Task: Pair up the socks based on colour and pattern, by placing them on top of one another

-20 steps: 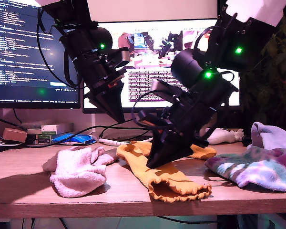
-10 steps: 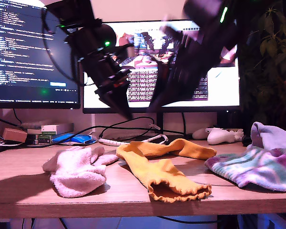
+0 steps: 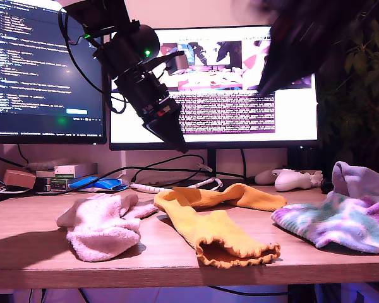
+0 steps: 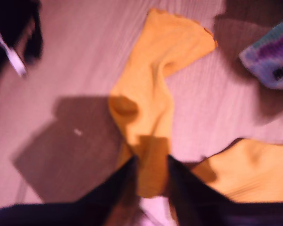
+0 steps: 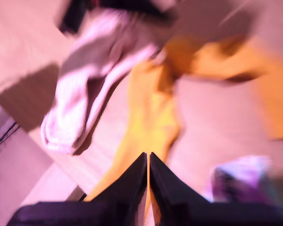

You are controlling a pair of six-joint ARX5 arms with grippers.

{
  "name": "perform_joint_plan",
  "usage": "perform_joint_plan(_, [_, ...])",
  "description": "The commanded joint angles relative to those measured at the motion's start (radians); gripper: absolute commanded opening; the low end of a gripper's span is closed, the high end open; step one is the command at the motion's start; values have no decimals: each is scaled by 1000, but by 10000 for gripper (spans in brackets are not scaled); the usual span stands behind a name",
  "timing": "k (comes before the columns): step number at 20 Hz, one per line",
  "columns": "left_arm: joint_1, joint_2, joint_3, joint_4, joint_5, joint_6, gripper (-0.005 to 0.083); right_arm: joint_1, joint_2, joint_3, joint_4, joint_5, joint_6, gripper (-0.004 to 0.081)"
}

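- Table (image 3: 38, 252): wooden top; all socks lie on it, none stacked squarely on its match.
- Pink sock (image 3: 104, 227): fluffy and crumpled, near the front edge toward the exterior view's left.
- Frilly yellow sock (image 3: 224, 237): front centre, with its ruffled cuff toward the front edge.
- Tie-dye sock (image 3: 338, 224): blue-purple, at the exterior view's right, apart from the yellow ones.
- Second yellow sock (image 3: 240, 197): behind the frilly one, meeting it at their ends on the exterior view's left.
- Lavender sock (image 3: 360, 181): bunched just behind the tie-dye sock.
- White controller (image 3: 294, 181): at the back, beneath the monitor (image 3: 240, 82).
- My first gripper (image 4: 151, 162): raised well above the table over a yellow sock. Its jaws stand a narrow gap apart and hold nothing.
- My second gripper (image 5: 147, 157): high at the exterior view's upper right and heavily blurred. Its jaws are pressed together and empty.
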Motion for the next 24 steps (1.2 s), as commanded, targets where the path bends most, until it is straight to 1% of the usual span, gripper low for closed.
perform_joint_plan(1, [-2,71,-9,14,9,13,315,-23,-21,-2,-23,0,-7,-13])
perform_joint_plan(4, [-2,114,-9,12,10,29,320,-56,-49,-2,-53,0,-20,-13])
perform_joint_plan(15, [17,143,-9,3,3,28,323,-58,-51,-3,-55,-1,-25,-13])
perform_joint_plan(18, [17,161,-9,-26,3,28,322,-58,-51,-2,-53,-1,-25,-12])
perform_joint_plan(19, [17,162,-9,-27,3,28,307,-58,-51,-3,-53,-1,-25,-12])
perform_joint_plan(20, [17,162,-9,-19,3,28,239,-58,-51,-3,-53,-1,-25,-12])
perform_joint_plan(22, [17,157,-8,-15,3,28,-12,-58,-51,-2,-49,-1,-25,-13])
perform_joint_plan(24, [17,152,-6,-19,3,13,-20,-58,-51,-3,-48,-1,-25,-13])
